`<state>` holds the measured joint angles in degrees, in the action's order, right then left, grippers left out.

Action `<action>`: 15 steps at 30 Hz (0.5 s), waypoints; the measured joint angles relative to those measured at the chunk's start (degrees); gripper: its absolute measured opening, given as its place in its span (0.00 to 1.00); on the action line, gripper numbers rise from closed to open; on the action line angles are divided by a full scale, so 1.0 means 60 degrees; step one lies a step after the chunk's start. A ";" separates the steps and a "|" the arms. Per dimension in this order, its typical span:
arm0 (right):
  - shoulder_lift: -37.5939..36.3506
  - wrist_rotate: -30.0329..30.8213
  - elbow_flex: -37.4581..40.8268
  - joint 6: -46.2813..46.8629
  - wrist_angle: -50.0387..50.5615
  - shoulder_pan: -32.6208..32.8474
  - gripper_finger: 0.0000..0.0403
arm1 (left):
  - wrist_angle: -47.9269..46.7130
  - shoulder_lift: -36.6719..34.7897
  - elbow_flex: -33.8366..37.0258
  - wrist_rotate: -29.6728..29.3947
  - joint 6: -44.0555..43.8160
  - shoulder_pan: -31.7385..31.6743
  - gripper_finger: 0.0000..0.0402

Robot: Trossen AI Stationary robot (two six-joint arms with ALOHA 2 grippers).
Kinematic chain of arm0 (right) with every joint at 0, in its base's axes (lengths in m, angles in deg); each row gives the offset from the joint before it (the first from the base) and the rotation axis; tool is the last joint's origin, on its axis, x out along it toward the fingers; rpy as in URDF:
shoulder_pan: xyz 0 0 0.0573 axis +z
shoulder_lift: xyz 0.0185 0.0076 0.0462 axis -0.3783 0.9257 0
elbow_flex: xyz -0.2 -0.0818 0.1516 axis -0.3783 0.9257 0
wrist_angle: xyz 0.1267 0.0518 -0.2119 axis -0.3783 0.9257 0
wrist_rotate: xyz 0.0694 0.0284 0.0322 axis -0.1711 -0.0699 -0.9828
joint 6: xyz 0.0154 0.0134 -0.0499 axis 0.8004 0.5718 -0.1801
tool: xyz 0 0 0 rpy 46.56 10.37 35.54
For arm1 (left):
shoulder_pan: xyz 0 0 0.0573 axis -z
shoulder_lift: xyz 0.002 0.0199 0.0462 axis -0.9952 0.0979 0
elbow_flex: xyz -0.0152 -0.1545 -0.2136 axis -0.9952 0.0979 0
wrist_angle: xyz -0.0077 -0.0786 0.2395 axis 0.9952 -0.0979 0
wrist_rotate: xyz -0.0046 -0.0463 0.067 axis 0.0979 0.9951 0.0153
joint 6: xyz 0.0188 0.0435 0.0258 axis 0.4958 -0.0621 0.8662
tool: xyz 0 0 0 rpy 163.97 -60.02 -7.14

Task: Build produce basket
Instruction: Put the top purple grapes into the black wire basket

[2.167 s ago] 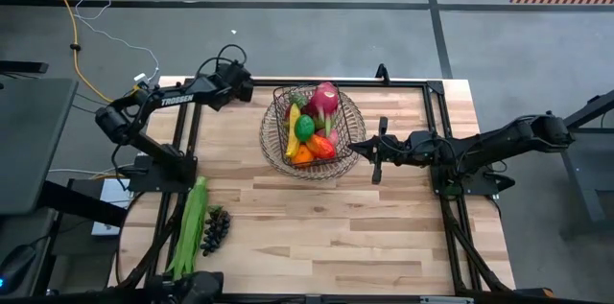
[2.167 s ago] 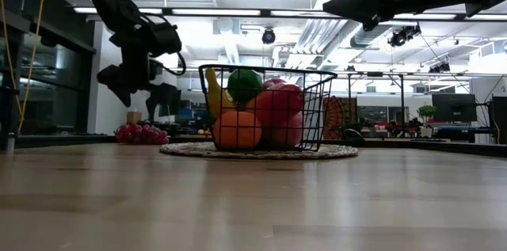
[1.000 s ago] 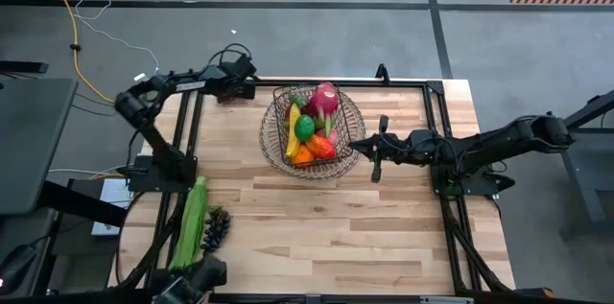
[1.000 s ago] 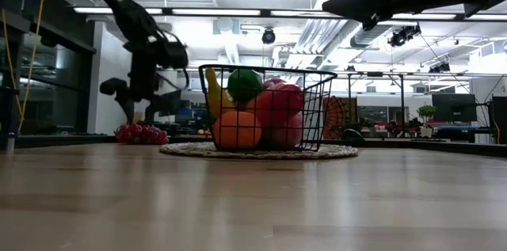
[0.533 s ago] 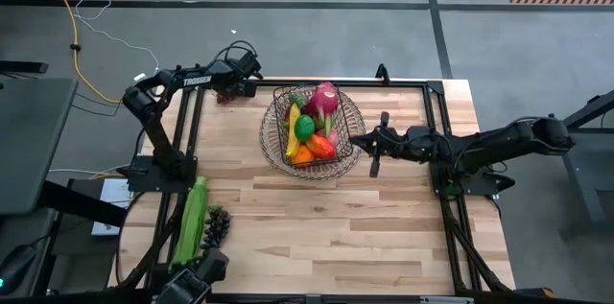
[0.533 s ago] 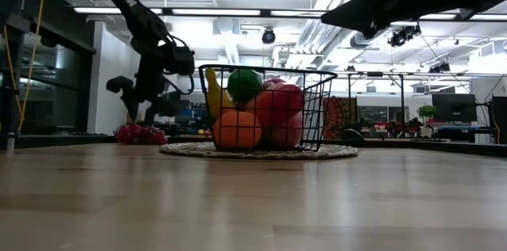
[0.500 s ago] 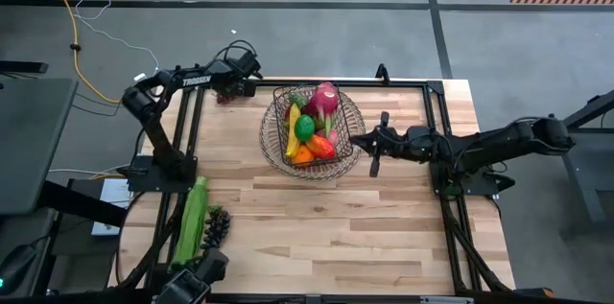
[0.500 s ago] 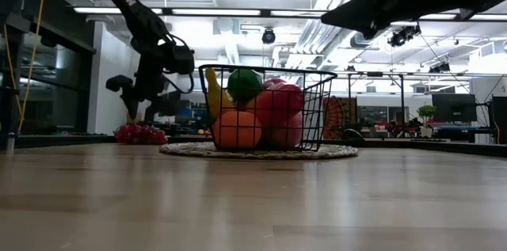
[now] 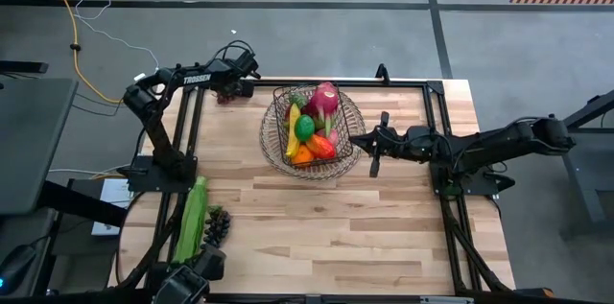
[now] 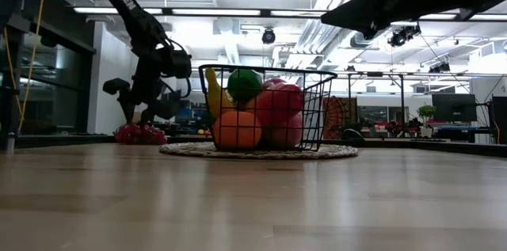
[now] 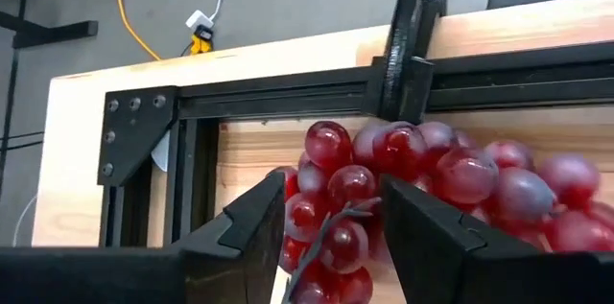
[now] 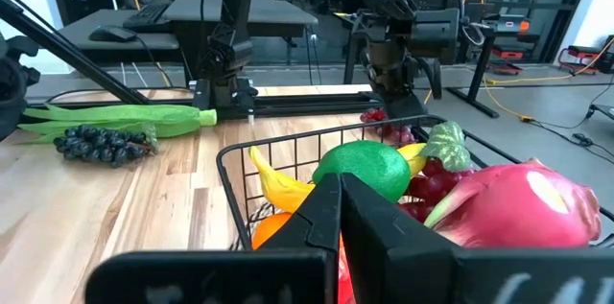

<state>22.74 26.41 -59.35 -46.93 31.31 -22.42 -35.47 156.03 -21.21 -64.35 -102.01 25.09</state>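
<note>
Left wrist view: red grapes point(image 11: 422, 175) seemingly between left gripper point(image 11: 331, 232) fingers.

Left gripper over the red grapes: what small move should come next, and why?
Probably close the fingers on the grapes. The left gripper has its fingers on either side of the red grapes at the table's far corner, still partly open, while the basket sits apart, so the bunch must be gripped first.
</note>
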 joint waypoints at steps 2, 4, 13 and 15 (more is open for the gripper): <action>0.0000 0.0000 0.0000 0.0000 -0.0002 0.0000 0.00 | 0.0048 -0.0004 0.0000 0.0117 0.0025 -0.0039 0.39; 0.0000 0.0000 0.0000 0.0000 -0.0002 0.0000 0.00 | 0.0056 -0.0004 0.0000 0.0264 0.0127 -0.0105 0.39; 0.0000 -0.0004 0.0000 0.0002 -0.0002 0.0000 0.00 | 0.0175 -0.0004 0.0000 0.0304 0.0108 -0.0124 0.39; 0.0000 -0.0004 0.0000 0.0000 -0.0002 0.0000 0.00 | 0.0236 -0.0004 0.0000 0.0308 0.0102 -0.0124 0.37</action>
<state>22.74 26.39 -59.35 -46.93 31.30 -22.42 -34.06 156.01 -21.21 -62.50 -101.40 24.35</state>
